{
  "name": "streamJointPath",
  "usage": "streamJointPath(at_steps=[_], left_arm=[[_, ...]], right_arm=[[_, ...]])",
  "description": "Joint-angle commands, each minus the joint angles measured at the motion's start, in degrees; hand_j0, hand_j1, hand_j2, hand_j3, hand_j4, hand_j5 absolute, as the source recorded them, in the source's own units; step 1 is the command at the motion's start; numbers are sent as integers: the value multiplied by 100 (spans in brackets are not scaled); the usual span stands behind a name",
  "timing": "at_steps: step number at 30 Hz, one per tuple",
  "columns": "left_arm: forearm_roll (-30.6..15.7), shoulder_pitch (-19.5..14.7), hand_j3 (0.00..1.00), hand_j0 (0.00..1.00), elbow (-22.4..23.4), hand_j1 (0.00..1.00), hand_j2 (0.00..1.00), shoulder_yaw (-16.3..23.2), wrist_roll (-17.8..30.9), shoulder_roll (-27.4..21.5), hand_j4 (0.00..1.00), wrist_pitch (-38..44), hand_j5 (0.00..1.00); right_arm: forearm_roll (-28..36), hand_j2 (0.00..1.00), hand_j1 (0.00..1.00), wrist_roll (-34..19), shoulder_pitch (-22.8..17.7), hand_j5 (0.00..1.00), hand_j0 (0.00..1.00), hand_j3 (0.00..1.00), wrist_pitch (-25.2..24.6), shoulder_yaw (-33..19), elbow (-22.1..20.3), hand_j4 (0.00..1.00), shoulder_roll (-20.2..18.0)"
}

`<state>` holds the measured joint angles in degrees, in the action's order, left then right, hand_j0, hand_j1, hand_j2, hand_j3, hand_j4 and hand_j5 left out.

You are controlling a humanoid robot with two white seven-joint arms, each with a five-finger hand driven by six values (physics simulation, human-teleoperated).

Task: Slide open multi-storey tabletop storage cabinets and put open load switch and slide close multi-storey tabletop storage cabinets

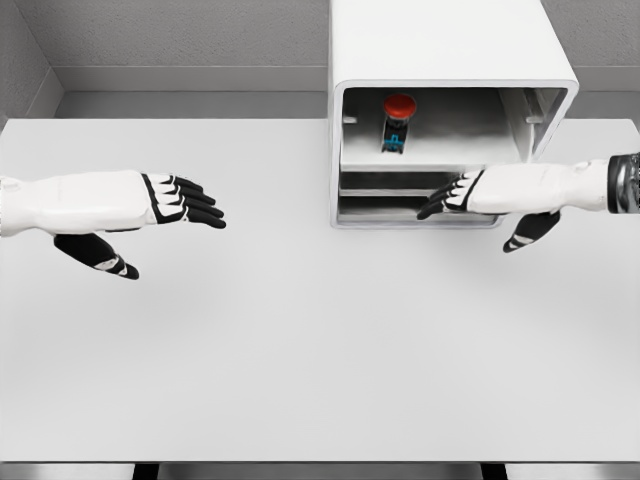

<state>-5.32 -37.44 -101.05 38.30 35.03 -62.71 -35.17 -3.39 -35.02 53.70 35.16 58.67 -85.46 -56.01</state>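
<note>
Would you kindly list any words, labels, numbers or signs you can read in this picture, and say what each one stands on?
None can be read.
Load switch: red knob above a dark body with a teal patch; any marking is too small to make out.
Cabinet, table: plain, no text.

1. A wide white rectangular table with a smooth matte top fills most of the view.
2. On its far edge, right of the middle, stands a white box-shaped storage cabinet with rounded corners, front open.
</note>
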Motion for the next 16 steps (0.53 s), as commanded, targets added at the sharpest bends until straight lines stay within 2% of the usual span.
streamJointPath(at_steps=[1,2,6,16], left_arm=[[-40,0,100,100,-2,100,100,-16,-3,-4,100,17,100],[-40,0,100,100,-2,100,100,-7,-3,-4,100,17,100],[-22,9,100,100,6,100,100,-16,-3,-4,100,17,100],[-22,17,100,100,6,100,100,-16,-3,-13,100,17,100]], right_arm=[[5,100,100,2,-18,100,100,100,-16,4,-391,100,-42],[5,100,100,2,-105,100,100,100,-16,4,-594,100,-270],[40,100,100,2,-229,100,100,100,-16,-66,-559,100,-464],[75,100,100,2,-229,100,100,100,-16,-84,-454,100,-490]])
